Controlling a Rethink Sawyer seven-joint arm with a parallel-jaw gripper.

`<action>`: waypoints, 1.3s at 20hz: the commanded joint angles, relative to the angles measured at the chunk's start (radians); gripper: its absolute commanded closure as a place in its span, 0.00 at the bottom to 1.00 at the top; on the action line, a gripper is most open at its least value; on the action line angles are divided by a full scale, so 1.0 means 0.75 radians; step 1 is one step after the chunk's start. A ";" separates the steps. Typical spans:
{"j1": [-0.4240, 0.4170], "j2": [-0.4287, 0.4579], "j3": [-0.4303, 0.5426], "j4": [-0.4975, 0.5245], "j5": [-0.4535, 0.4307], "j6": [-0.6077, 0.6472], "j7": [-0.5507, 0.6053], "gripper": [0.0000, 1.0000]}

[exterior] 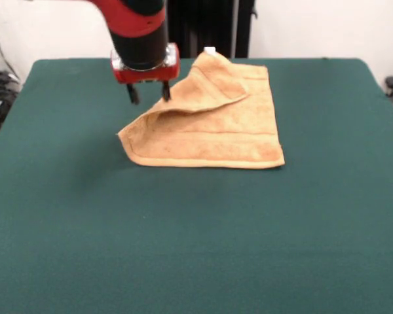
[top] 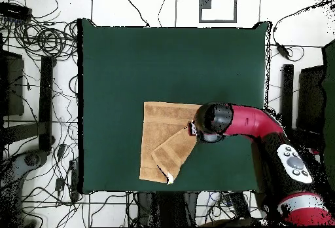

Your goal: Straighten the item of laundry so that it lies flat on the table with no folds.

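Observation:
The orange-tan towel (exterior: 216, 127) lies on the far half of the green table (exterior: 183, 248). Its far-left corner is folded over onto the middle, which leaves a raised diagonal fold. A small white tag (exterior: 209, 50) shows at its far edge. My gripper (exterior: 149, 93) hangs just above the towel's left folded edge, fingers apart with nothing between them. One fingertip (exterior: 165, 91) is at the fold's rim. In the overhead view the towel (top: 160, 130) shows the folded flap (top: 173, 153), and the arm's head (top: 212, 122) hides the gripper.
The red arm (top: 262, 124) reaches in over the table's edge in the overhead view. Cables and equipment lie on the floor around the table (top: 163, 61). A black stand (exterior: 209, 26) is behind the table's far edge.

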 commanded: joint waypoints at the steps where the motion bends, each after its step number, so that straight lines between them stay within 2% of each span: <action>1: 0.166 -0.078 0.010 0.027 -0.082 -0.220 0.184 0.00; 9: 0.222 -0.012 -0.021 -0.111 -0.041 -0.171 0.148 0.00; 15: 0.198 0.165 0.003 -0.219 -0.013 -0.175 0.123 0.00; 19: 0.183 0.203 0.018 -0.224 -0.001 -0.180 0.115 0.00; 23: 0.161 0.218 0.037 -0.173 0.118 0.006 0.143 0.00; 26: 0.128 0.243 0.078 -0.144 0.232 0.216 0.103 0.00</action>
